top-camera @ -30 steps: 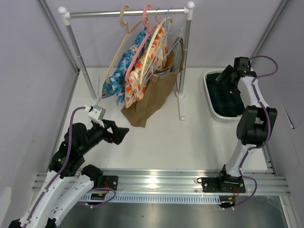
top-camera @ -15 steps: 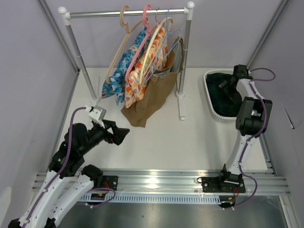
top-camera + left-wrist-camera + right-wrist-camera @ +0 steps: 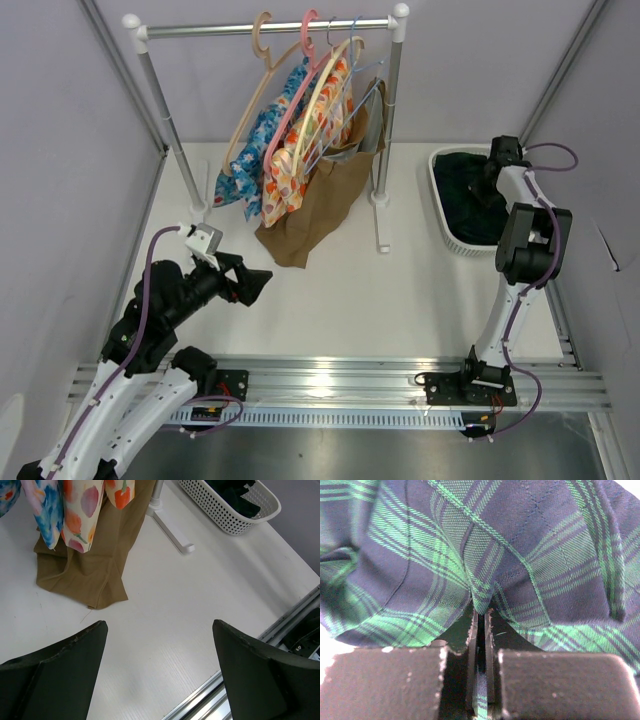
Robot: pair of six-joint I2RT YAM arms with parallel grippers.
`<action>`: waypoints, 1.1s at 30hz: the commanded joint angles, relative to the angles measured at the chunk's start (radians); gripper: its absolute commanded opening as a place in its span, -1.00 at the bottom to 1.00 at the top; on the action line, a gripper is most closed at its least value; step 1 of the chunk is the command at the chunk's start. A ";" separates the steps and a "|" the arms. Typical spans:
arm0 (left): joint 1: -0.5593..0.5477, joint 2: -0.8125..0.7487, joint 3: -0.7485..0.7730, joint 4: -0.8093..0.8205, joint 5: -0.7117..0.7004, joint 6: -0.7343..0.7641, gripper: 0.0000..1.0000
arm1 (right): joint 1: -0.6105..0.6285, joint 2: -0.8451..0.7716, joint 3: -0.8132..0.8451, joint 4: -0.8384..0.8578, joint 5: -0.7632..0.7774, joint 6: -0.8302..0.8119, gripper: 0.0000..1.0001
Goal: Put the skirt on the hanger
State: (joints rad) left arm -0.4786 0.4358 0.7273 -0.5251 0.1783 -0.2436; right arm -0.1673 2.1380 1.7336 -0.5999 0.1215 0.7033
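Nearest to us, well to the near-left of the rack (image 3: 270, 28), our left pincer (image 3: 159, 630) hangs above the bare worktop (image 3: 400, 300). Its two dark fingers are spread wide with nothing between them. It faces the rack's foot, where the hem of a brown garment (image 3: 320, 210) pools on the worktop.

To the right of the rack, apart from its right post, stands a white perforated basket (image 3: 462, 247). The skirt (image 3: 520, 545) is the only content we can make out: dark navy cloth with green plaid, lying crumpled and covering most of the basket's floor. We cannot pick out a waistband or hem, so we cannot say which way the skirt points. The heap as a whole follows the basket's long axis, which runs from near to far, about square to the rack's rail.

Our right pincer (image 3: 481, 612) reaches down into the far half of the basket. In the wrist view its jaws are clenched on a raised fold of the skirt. The plaid is pinched in the narrow slit between them and billows out above and to both sides.

Farthest back, the hanger (image 3: 325, 92) hangs by its hook from the rack's rail, toward the right end. A tan hanger (image 3: 247, 110), a pink hanger (image 3: 292, 90) and printed garments (image 3: 290, 170) hang beside it. Its arms slope from the rail toward the near-left. It is well apart from the skirt.
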 commanded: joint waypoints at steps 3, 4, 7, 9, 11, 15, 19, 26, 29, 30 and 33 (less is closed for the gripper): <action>-0.008 -0.006 -0.008 0.030 -0.008 0.012 0.84 | -0.006 -0.185 0.073 -0.003 -0.029 -0.004 -1.00; -0.008 -0.008 -0.008 0.030 -0.008 0.012 0.84 | -0.006 -0.205 0.083 0.000 -0.032 -0.004 -1.00; -0.008 -0.008 -0.009 0.028 -0.010 0.012 0.84 | -0.006 -0.273 0.132 0.006 -0.051 -0.014 -1.00; -0.008 -0.008 -0.008 0.028 -0.010 0.012 0.84 | -0.006 -0.311 0.167 0.008 -0.071 -0.024 -1.00; -0.008 -0.009 -0.008 0.030 -0.010 0.012 0.84 | -0.006 -0.337 0.214 0.017 -0.086 -0.034 -1.00; -0.008 -0.009 -0.008 0.028 -0.013 0.012 0.84 | -0.006 -0.434 0.234 0.086 -0.123 -0.038 -1.00; -0.008 -0.008 -0.008 0.028 -0.014 0.012 0.84 | -0.003 -0.533 0.277 0.143 -0.169 -0.033 -1.00; -0.008 -0.008 -0.008 0.030 -0.011 0.012 0.84 | 0.015 -0.645 0.380 0.175 -0.209 -0.030 -1.00; -0.008 -0.008 -0.009 0.030 -0.010 0.012 0.84 | 0.020 -0.700 0.383 0.212 -0.238 -0.024 -1.00; -0.008 -0.008 -0.009 0.031 -0.011 0.012 0.84 | 0.020 -0.710 0.398 0.215 -0.270 -0.018 -1.00; -0.008 -0.008 -0.008 0.030 -0.011 0.012 0.85 | 0.025 -0.739 0.426 0.203 -0.324 -0.002 -1.00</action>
State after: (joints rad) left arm -0.4801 0.4355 0.7254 -0.5255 0.1677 -0.2436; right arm -0.1493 1.4605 2.0846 -0.5182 -0.1181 0.6819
